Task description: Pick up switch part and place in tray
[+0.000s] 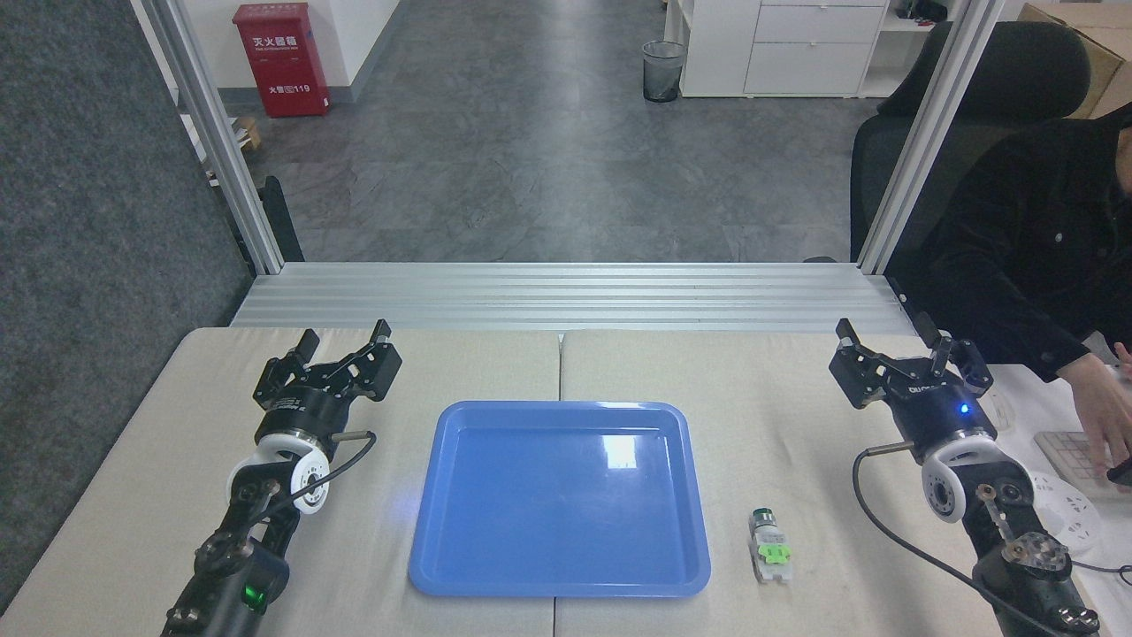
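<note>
The switch part, a small white block with a green clip and a dark round end, lies on the beige table just right of the tray. The blue tray sits in the middle of the table and holds nothing. My left gripper hovers open to the left of the tray's far corner, nothing between its fingers. My right gripper is open as well, at the far right, well behind and to the right of the switch part.
A person in black sits at the right, one hand on a keyboard by the table's right edge. An aluminium frame rail runs along the table's far side. A seam divides the tabletop.
</note>
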